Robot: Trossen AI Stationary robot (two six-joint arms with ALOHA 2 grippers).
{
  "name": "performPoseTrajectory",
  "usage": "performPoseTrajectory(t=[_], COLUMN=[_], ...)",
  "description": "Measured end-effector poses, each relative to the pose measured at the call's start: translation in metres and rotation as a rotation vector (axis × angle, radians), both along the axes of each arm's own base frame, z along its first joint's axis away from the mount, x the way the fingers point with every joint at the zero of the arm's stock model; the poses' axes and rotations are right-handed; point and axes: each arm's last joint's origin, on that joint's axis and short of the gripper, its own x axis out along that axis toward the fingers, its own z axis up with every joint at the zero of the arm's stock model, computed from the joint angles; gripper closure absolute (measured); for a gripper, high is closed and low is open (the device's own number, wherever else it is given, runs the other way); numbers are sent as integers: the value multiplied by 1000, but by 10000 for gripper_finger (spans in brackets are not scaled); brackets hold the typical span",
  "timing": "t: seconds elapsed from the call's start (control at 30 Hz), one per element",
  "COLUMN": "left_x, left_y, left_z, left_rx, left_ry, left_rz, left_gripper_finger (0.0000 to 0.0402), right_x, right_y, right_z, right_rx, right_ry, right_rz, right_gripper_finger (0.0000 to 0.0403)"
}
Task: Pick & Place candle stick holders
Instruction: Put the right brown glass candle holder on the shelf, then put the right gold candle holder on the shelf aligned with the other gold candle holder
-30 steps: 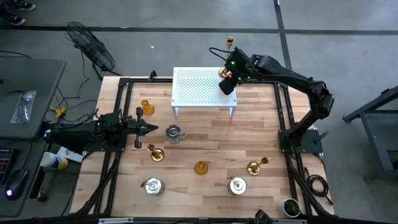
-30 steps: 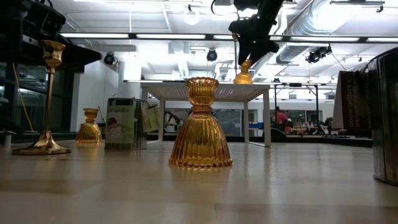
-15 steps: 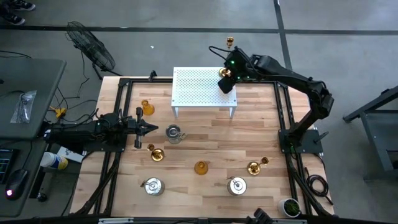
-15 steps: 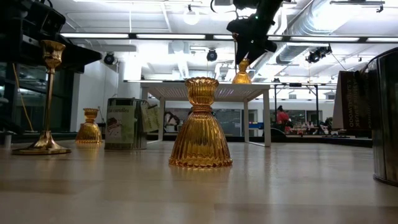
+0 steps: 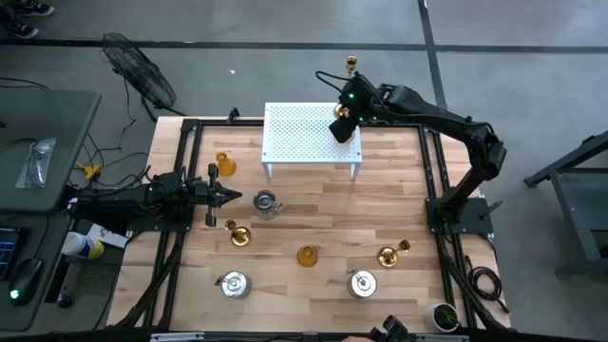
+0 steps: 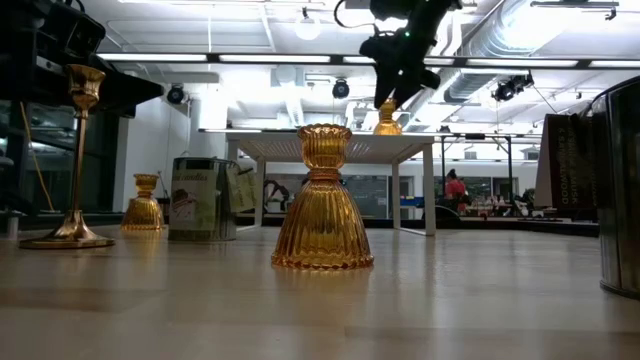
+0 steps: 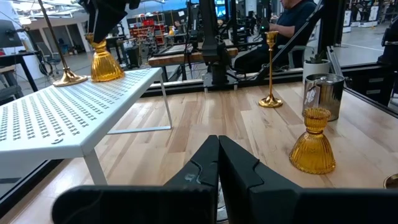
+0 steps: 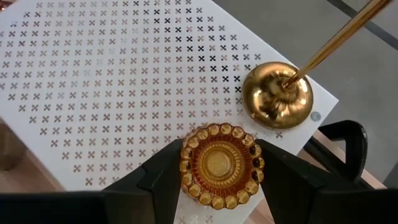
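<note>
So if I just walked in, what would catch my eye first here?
Probably the right gripper over a corner of the white rack at the table's far side, its fingers around an amber cup standing on the rack, right beside a tall gold candlestick. Next, the other holders scattered on the wooden table, while the left gripper waits at the left edge.

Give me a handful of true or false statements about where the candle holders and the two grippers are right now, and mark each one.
1. The right gripper has its fingers on either side of an amber cup on the white perforated rack. True.
2. A gold candlestick stands on the rack close beside that cup. True.
3. The left gripper is open above the rack. False: it is shut, low over the table's left side.
4. All three silvery pots are on the rack. False: they sit on the wooden table, like the silvery pot near the left gripper.
</note>
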Motion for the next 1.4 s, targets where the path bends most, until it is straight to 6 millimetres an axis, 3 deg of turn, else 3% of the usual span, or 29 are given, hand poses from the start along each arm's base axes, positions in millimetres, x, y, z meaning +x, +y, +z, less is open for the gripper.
performPoseTrajectory(t=[0.23, 0.6, 0.93, 1.4], left_x=[0, 0, 0, 0], left_y=[0, 0, 0, 0], left_z=[0, 0, 0, 0], left_rx=[0, 0, 0, 0], left_ry=[0, 0, 0, 0], left_rz=[0, 0, 0, 0], left_gripper_finger=[402, 402, 402, 402], right_x=[1, 1, -9, -53], right_y=[-2, -3, 4, 38], right_z=[1, 1, 14, 40], right_rx=[-18, -24, -11, 81], right_ry=[-7, -15, -47, 23], right_rz=[5, 7, 27, 158], right_gripper_finger=[216, 152, 147, 147])
